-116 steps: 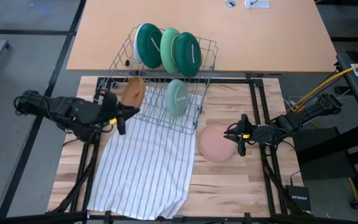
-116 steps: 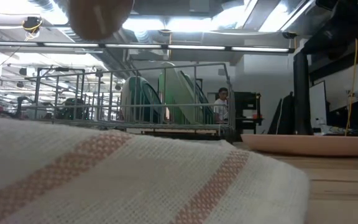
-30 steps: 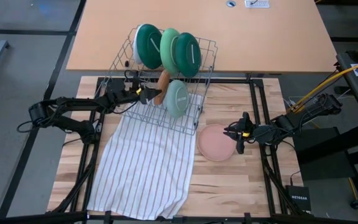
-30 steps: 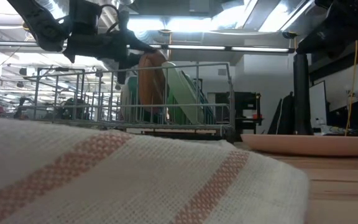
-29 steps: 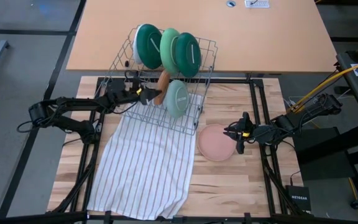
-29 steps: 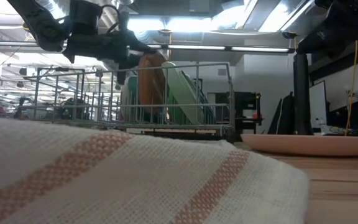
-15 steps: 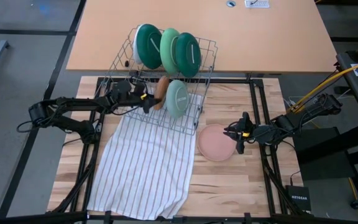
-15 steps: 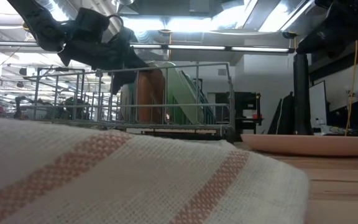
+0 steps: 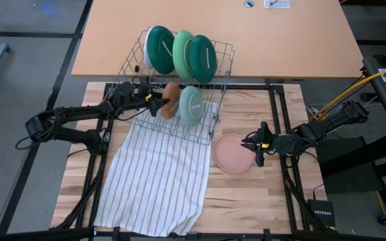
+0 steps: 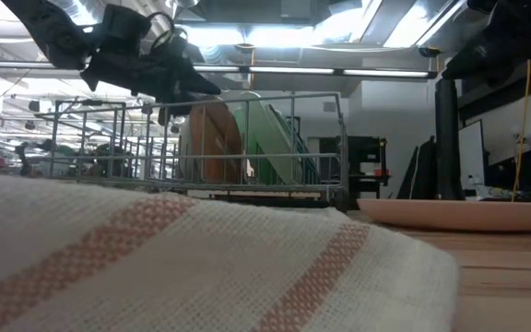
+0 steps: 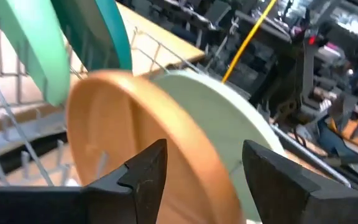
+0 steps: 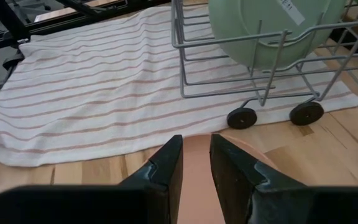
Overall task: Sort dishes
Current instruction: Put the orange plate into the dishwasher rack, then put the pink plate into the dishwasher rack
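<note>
Left gripper (image 9: 154,102) is positioned over the near-left part of the grey wire rack (image 9: 216,100), its fingers spread apart on either side of the brown divided plate (image 9: 170,100). In the left wrist view the two dark fingers (image 11: 143,171) are seen flanking the plate's rim with visible gaps, so the plate is not clamped; whether either finger brushes it cannot be told. The brown plate is stood on edge in the rack's front row, just beside the pale mint plate (image 9: 190,106), which is also stood upright in that row. In the low view the gripper (image 10: 187,88) is seen above the brown plate (image 10: 212,143), just above the rack's top wire.

Back row of the rack is filled by four upright plates: a white plate, a dark green plate (image 9: 159,48), a light green plate (image 9: 182,53) and another dark green plate (image 9: 202,58).

Right gripper (image 9: 257,152) is parked well above the right rim of the pink plate (image 9: 231,152), which lies flat on the wooden table (image 9: 246,201) just off the rack's near-right corner. Its fingers (image 12: 163,165) are held slightly apart, nothing gripped; the pink plate is seen between and below them. The white striped cloth (image 9: 156,174) is spread under the rack's front and across the table's left-centre.
</note>
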{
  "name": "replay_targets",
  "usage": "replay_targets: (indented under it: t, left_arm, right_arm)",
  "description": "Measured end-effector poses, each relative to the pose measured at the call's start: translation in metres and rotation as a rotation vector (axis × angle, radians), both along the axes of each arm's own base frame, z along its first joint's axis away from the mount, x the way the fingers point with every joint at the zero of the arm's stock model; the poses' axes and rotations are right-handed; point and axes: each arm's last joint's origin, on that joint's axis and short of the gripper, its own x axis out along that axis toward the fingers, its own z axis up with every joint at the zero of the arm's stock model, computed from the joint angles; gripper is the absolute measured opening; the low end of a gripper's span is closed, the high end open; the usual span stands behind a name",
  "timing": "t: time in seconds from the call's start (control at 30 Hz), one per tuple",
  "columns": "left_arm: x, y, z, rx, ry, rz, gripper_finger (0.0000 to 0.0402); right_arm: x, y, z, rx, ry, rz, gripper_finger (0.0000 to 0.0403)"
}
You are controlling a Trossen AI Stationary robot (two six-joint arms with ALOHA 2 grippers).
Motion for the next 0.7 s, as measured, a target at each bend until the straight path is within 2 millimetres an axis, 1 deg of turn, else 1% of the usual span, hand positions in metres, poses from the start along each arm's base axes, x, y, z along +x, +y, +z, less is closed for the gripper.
replay_targets:
  t: [0.27, 0.43, 0.53, 0.7]
  left_arm:
    - [-0.016, 0.003, 0.018, 0.045, -0.063, 0.048, 0.0198]
    - [-0.025, 0.001, 0.026, 0.050, -0.077, 0.068, 0.0198]
    - [-0.026, -0.001, 0.023, 0.019, -0.037, 0.065, 0.0198]
    - [-0.026, -0.003, 0.009, -0.065, 0.070, 0.062, 0.0198]
  right_arm:
    - [0.000, 0.000, 0.000, 0.001, 0.001, 0.002, 0.0085]
    - [0.000, 0.000, 0.000, 0.001, 0.001, 0.002, 0.0085]
    - [0.000, 0.000, 0.000, -0.001, 0.001, 0.004, 0.0085]
    - [0.000, 0.000, 0.000, -0.003, 0.001, 0.002, 0.0085]
